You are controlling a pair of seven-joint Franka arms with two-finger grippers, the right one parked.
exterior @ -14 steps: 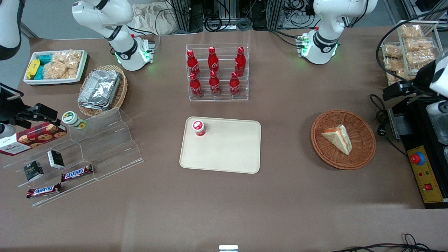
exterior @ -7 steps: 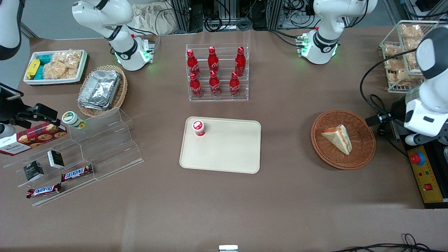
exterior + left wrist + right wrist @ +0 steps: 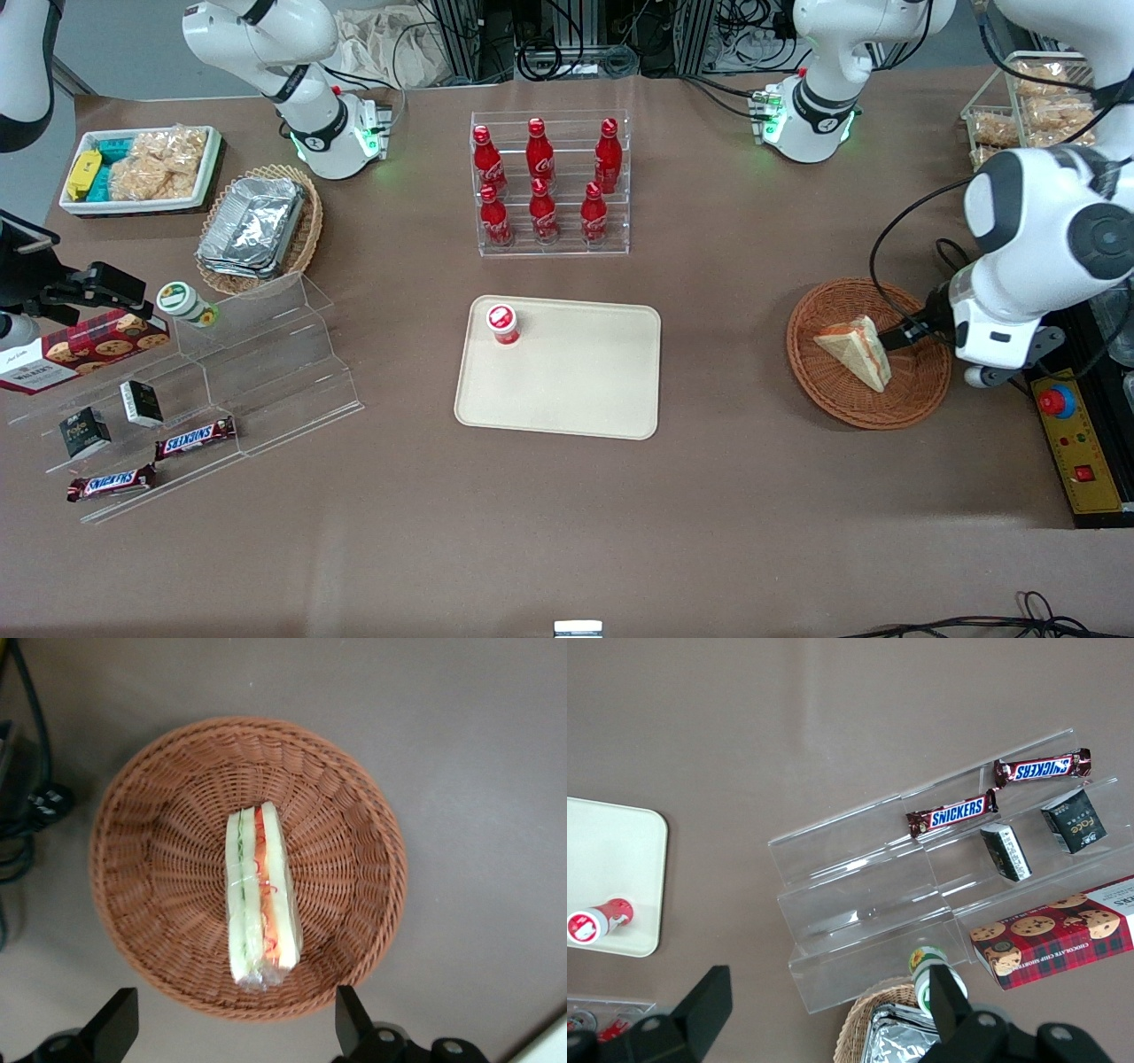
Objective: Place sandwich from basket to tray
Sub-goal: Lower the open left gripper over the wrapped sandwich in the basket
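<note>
The sandwich [image 3: 855, 352], a wrapped white-bread wedge with an orange-red and green filling stripe, lies in the round reddish-brown wicker basket [image 3: 824, 400] toward the working arm's end of the table. My gripper [image 3: 911, 333] hangs above the basket's rim on the side away from the tray, open and holding nothing. In the left wrist view the sandwich [image 3: 257, 896] rests across the basket [image 3: 133, 824] floor, and the gripper [image 3: 232, 1032] has its black fingers [image 3: 117, 1028] spread wide just outside the rim. The cream tray [image 3: 576, 390] lies mid-table.
A small red-capped bottle [image 3: 503, 323] stands on the tray's corner. A clear rack of red bottles [image 3: 549, 182] stands farther from the camera. A control box with a red button [image 3: 1076, 443] and a cable plug [image 3: 44, 802] sit beside the basket. A wire rack of snacks [image 3: 1036, 106] is nearby.
The working arm has swung in from the table's end toward the basket, and its gripper now hangs over the basket's rim. The sandwich has not moved.
</note>
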